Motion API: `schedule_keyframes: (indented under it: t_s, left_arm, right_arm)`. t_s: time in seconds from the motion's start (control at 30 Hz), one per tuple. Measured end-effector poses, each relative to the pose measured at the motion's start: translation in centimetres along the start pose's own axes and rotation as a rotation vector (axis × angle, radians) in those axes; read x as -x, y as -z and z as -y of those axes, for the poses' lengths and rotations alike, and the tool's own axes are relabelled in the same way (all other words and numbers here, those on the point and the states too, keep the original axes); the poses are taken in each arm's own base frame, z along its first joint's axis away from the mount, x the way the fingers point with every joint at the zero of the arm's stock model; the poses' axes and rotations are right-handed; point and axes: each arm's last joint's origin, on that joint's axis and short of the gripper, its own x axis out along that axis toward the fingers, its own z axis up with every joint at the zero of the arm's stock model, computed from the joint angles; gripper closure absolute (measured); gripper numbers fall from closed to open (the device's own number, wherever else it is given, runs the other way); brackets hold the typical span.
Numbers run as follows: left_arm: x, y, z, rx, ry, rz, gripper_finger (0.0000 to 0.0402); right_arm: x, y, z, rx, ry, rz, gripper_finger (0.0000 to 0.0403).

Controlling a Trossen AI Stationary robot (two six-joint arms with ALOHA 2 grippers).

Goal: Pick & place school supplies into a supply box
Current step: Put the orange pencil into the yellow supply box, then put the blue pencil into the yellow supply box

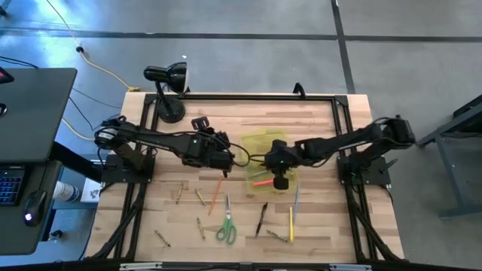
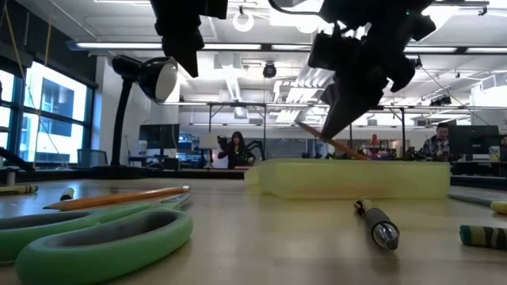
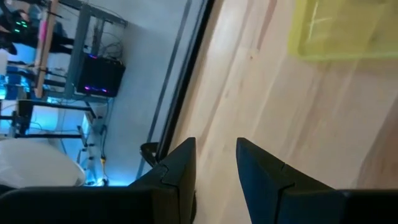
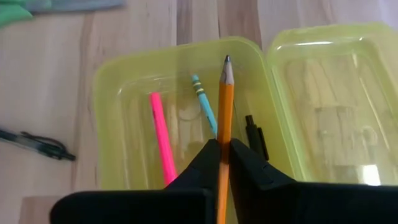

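The left gripper (image 1: 226, 159) is hovering spread and empty left of the supply box (image 4: 124, 99) on the bench (image 1: 316, 226). Over the box, the right gripper (image 4: 224, 152) is pinching an orange pencil (image 4: 224, 112): light, stiff, slippery, best gripped mid-shaft.

2 dark jointed arms (image 1: 158, 138), black angular fingers (image 3: 180, 171), seemingly thin black cables
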Motion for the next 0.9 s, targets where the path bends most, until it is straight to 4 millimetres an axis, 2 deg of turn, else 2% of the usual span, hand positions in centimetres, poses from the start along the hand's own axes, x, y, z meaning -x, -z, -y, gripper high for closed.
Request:
schedule_keyframes:
  t_s: [0.37,0.6,0.83,0.9]
  left_arm:
    - [0.0,0.0,0.0,0.008,0.009,-0.003,0.0257]
    - [0.0,0.0,0.0,0.012,0.009,-0.002,0.0257]
    - [0.1,0.0,0.0,0.024,0.009,-0.001,0.0257]
    - [0.1,0.0,0.0,0.04,0.009,-0.001,0.0257]
  right_arm:
    - [-0.1,0.0,0.1,0.044,0.03,-0.001,0.0303]
    - [0.1,-0.5,0.2,0.041,0.07,0.033,0.0285]
    - [2.8,-3.5,-1.2,0.064,0.03,-0.006,0.029]
    - [3.8,-4.1,-1.8,0.017,0.009,-0.039,0.029]
